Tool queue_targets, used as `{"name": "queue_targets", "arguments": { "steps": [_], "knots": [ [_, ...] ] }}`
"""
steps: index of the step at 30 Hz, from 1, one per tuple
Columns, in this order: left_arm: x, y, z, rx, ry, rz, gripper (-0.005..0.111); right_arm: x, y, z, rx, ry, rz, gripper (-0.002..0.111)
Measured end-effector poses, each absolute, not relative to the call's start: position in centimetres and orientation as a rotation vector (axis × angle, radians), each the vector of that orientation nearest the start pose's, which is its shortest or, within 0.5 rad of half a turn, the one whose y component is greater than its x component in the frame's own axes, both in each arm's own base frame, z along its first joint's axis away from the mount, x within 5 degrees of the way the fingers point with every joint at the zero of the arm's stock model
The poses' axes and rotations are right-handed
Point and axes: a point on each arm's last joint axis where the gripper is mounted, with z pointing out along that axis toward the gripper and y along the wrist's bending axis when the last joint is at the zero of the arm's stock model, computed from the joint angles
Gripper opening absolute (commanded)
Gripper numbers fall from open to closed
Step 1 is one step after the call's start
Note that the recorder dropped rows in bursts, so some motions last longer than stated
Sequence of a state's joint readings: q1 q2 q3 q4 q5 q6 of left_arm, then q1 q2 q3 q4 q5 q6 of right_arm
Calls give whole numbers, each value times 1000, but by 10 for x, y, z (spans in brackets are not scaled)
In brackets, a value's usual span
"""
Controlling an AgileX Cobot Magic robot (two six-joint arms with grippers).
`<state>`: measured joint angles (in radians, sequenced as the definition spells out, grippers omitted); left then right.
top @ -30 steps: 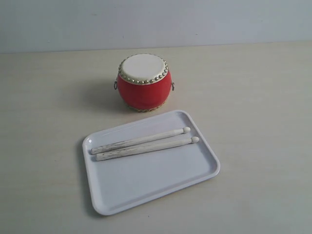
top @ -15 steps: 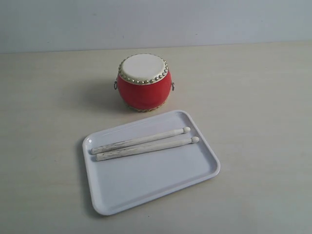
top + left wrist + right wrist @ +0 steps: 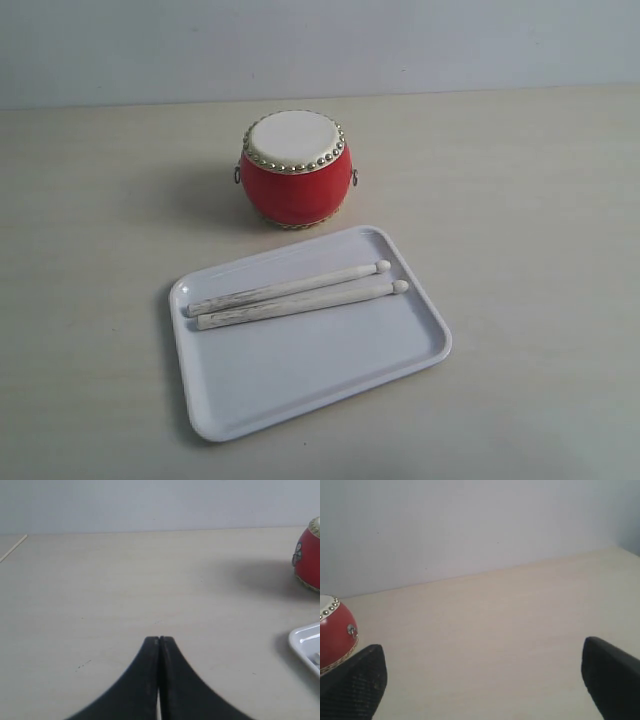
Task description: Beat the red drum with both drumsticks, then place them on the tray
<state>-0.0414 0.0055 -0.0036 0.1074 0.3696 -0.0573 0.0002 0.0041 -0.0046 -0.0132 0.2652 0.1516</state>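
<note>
The red drum (image 3: 295,168) with its cream skin stands upright behind the white tray (image 3: 330,385). Both pale drumsticks (image 3: 300,296) lie side by side on the tray, rounded tips toward the right. Neither arm appears in the exterior view. In the left wrist view my left gripper (image 3: 159,639) is shut with nothing in it, over bare table; the drum (image 3: 308,555) and a tray corner (image 3: 303,642) sit at that frame's edge. My right gripper (image 3: 482,667) is wide open and empty, with the drum (image 3: 334,630) beside one finger.
The pale wooden table (image 3: 520,170) stretches around the drum and tray. A plain grey wall (image 3: 320,45) rises behind it. A thin seam or edge (image 3: 12,548) crosses the table in the left wrist view.
</note>
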Motion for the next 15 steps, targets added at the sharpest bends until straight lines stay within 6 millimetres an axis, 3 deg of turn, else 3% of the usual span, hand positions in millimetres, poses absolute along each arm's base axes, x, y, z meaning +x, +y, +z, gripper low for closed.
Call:
{"name": "queue_targets", "arguments": {
  "steps": [15],
  "knots": [
    [53, 1, 181, 51, 1851, 37, 0, 55, 0, 189, 149, 1761, 123, 105]
  ]
}}
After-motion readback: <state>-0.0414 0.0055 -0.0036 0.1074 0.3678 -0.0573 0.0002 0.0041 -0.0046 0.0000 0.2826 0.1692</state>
